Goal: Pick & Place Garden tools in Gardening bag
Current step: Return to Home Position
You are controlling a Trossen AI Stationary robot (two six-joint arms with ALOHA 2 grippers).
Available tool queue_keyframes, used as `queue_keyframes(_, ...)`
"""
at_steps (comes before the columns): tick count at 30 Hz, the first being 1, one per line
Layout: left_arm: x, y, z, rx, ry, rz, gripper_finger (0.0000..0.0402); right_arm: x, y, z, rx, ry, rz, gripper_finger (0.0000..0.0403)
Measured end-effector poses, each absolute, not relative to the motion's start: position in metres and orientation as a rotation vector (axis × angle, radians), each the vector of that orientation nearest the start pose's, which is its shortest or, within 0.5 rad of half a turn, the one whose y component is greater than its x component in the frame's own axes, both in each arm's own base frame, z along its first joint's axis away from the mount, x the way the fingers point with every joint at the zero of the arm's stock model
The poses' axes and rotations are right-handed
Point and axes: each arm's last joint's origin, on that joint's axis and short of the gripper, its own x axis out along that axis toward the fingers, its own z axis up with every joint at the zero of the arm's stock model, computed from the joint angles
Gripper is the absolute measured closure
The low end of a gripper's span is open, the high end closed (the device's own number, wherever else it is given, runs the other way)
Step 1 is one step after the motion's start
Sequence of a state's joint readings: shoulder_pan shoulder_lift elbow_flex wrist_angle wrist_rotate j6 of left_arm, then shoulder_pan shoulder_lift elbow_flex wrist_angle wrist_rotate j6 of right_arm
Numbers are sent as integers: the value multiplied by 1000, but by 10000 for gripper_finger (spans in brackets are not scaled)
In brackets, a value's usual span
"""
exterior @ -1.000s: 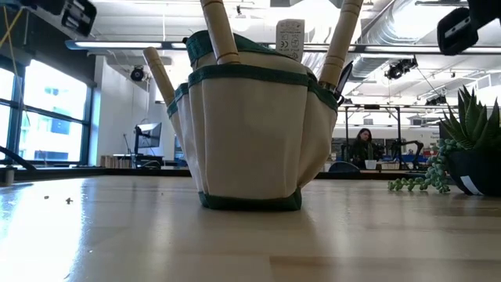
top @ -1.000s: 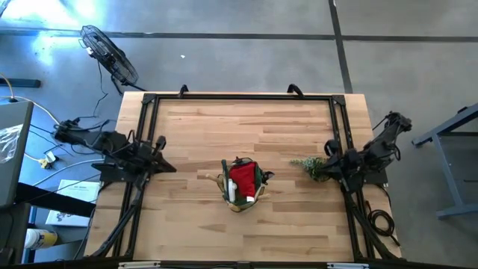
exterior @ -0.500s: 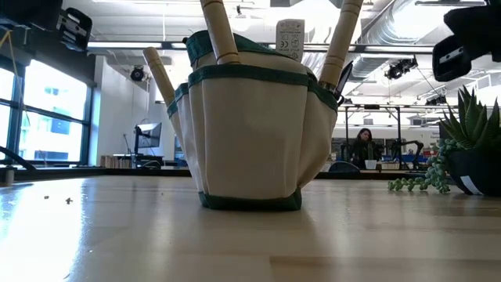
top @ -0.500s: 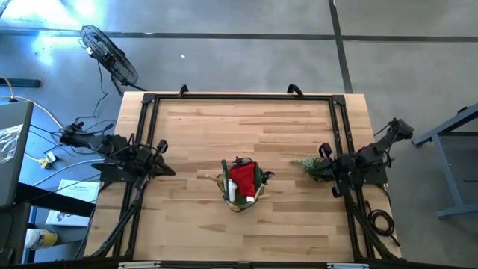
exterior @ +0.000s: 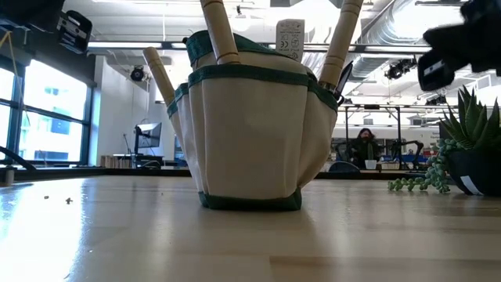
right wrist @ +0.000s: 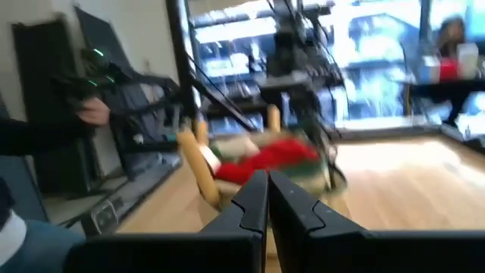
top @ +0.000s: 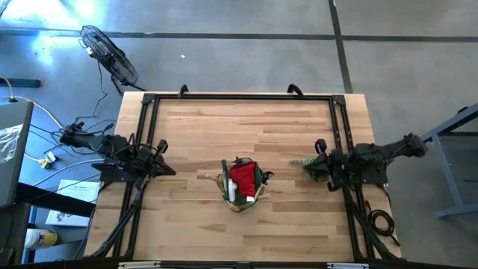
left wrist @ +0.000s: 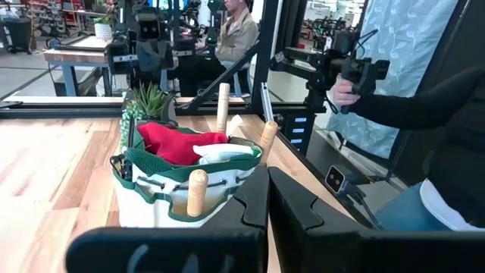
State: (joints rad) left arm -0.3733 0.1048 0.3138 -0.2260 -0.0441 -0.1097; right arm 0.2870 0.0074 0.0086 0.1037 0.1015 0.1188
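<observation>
Jaws pressed together on both arms, the right arm (top: 367, 158) has stretched farther outward past the table (top: 246, 127) edge, gardening bag (exterior: 250, 149) unmoved.

No legible text, brand, number or sign in any view. Only candidate: a white printed tag (exterior: 290, 37) standing up out of the top of the gardening bag (exterior: 250, 133) in the low view. It carries rows of dark marks and a boxed block, but the characters are too small to make out, so nothing is recorded as read.
</observation>
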Motion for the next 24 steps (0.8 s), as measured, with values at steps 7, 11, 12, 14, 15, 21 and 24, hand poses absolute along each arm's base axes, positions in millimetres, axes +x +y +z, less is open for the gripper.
queue_keyframes(7,76,-29,239,-109,38,-328,401,96,17,168,215,-11,163,399)
queue_keyframes(11,76,-29,239,-124,43,-328,401,96,16,168,210,-11,138,399)
queue_keyframes(12,76,-29,238,-128,48,-328,401,96,16,168,208,0,136,399)
queue_keyframes(14,76,-29,237,-130,57,-327,401,95,16,169,208,32,131,399)
queue_keyframes(15,76,-29,237,-131,57,-328,401,94,16,170,207,50,121,399)
queue_keyframes(21,76,-29,237,-129,57,-328,401,93,14,171,190,85,65,399)
queue_keyframes(24,76,-29,237,-128,57,-329,401,93,14,172,176,76,72,399)
